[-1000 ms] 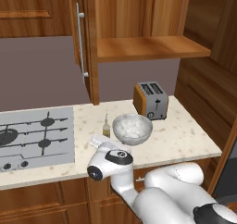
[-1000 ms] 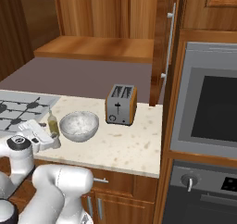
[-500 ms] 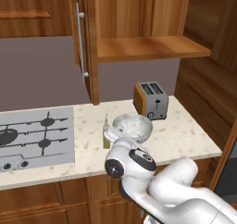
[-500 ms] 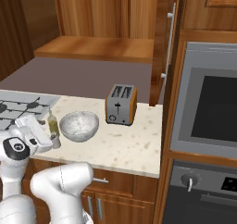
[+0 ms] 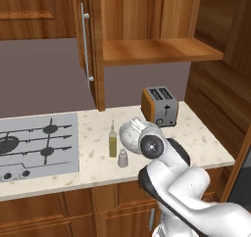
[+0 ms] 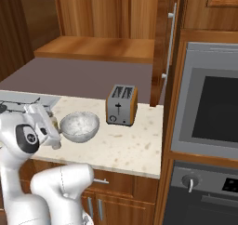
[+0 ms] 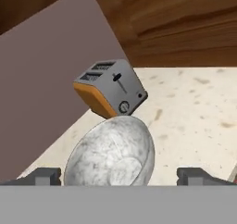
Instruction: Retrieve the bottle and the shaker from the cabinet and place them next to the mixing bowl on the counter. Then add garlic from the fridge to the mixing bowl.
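Note:
The bottle of yellow-green oil stands on the counter just right of the hob, with the small grey shaker close in front of it. The silvery mixing bowl sits to their right, upright. In the hand view my gripper is open, and the mixing bowl lies just beyond its two dark fingertips. Nothing is held. The cabinet above stands open, its shelf bare. The garlic and the fridge are out of view.
An orange-sided toaster stands behind the bowl near the wall. The grey gas hob takes up the counter's left. The cabinet door hangs open over the counter. A built-in oven bounds the counter's right end.
My arm has risen and swung right, away from the bottle toward the bowl. The shaker, earlier hidden behind the hand, now shows standing alone beside the bottle.

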Robot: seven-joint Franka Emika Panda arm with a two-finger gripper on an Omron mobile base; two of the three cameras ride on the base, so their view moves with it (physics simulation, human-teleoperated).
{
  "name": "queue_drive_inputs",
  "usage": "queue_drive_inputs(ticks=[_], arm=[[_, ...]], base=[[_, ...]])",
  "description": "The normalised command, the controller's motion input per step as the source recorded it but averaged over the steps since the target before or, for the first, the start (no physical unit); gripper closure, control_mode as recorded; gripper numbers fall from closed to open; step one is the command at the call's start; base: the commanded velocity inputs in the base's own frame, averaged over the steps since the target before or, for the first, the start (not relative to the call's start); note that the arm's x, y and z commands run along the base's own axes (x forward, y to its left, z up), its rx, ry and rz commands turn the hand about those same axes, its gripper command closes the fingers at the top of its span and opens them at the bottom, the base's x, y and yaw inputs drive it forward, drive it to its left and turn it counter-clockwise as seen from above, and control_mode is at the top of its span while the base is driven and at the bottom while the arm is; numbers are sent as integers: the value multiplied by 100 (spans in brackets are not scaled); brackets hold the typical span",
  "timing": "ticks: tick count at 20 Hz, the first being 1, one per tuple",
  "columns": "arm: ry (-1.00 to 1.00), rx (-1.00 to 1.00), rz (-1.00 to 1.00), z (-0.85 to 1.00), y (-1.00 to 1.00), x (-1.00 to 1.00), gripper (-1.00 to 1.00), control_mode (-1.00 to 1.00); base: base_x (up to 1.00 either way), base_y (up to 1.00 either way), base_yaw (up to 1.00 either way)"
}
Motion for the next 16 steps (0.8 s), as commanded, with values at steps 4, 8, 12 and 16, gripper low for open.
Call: queue_drive_inputs(ticks=[4, 8, 12, 16], arm=[[19, 8, 0, 9, -29, -4, -100, -100], [21, 11, 0, 0, -41, -19, -100, -100], [15, 11, 0, 0, -44, -14, -100, -100], [7, 7, 0, -9, -39, -10, -100, -100]], base=[[0, 0, 0], [0, 0, 0], [0, 0, 0], [0, 0, 0]])
